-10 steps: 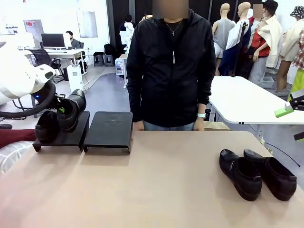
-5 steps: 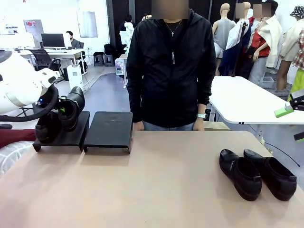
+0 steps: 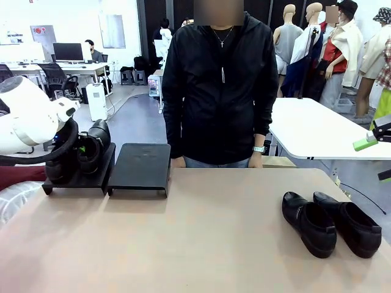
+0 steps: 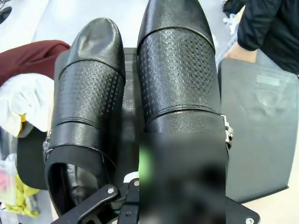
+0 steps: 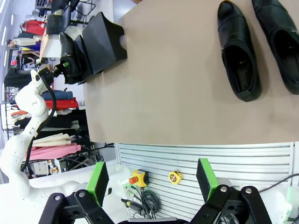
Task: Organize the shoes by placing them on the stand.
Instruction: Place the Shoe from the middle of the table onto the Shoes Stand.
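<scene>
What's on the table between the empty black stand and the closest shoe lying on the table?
Nothing. In the front view, only bare tan tabletop stretches from the empty stand to that shoe.

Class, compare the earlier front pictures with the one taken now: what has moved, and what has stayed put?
The left gripper, still shut on a shoe, lowered it toward the left stand beside the shoe already there. Nothing was released. The empty stand, the pair on the table, the person and the open right gripper stayed put.
</scene>
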Available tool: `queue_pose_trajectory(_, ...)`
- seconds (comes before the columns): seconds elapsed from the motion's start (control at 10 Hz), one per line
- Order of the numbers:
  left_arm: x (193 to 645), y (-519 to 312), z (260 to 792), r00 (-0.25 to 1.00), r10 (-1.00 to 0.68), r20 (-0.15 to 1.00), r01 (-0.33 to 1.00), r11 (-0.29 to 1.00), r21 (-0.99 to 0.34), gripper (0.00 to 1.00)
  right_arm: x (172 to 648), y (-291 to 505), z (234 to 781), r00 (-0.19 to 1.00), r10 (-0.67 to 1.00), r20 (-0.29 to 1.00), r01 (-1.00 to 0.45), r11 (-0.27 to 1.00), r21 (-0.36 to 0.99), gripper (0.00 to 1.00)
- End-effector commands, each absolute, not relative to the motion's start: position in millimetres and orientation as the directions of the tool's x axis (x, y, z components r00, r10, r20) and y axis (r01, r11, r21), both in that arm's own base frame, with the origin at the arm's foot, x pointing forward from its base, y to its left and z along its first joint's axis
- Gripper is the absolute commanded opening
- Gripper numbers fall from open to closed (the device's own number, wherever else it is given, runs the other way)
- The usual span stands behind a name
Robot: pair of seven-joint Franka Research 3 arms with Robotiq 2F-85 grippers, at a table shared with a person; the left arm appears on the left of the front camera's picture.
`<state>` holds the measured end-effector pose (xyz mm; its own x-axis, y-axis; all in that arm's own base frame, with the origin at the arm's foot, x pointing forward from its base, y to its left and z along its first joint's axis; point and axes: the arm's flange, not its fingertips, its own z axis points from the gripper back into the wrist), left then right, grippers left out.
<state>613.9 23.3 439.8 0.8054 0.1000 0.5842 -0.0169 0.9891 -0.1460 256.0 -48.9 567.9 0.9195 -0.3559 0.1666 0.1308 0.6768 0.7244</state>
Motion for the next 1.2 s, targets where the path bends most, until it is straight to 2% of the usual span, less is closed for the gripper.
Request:
queue_pose_trajectory(0.0,609,25,450,0.82,0.089,0.565,-0.006,0.989,-0.147,0.57,256,-48,569,0.922,-0.349,0.166,0.118,0.663,0.739,1.0)
queue_pose_trajectory(0.1,608,24,449,0.831,0.082,0.55,-0.007,0.99,-0.137,1.0,256,-48,569,0.922,-0.349,0.166,0.118,0.663,0.739,1.0)
queue_pose_trajectory(0.7,585,15,477,0.79,0.061,0.61,0.048,0.986,-0.161,1.0,256,-48,569,0.922,-0.349,0.166,0.118,0.663,0.739,1.0)
queue_pose_trajectory(0.9,548,4,505,0.772,0.017,0.636,0.122,0.977,-0.174,1.0,256,-48,569,0.922,-0.349,0.166,0.118,0.663,0.739,1.0)
queue_pose_trajectory(1.1,490,-2,536,0.747,-0.027,0.664,0.184,0.969,-0.167,1.0,256,-48,569,0.922,-0.349,0.166,0.118,0.663,0.739,1.0)
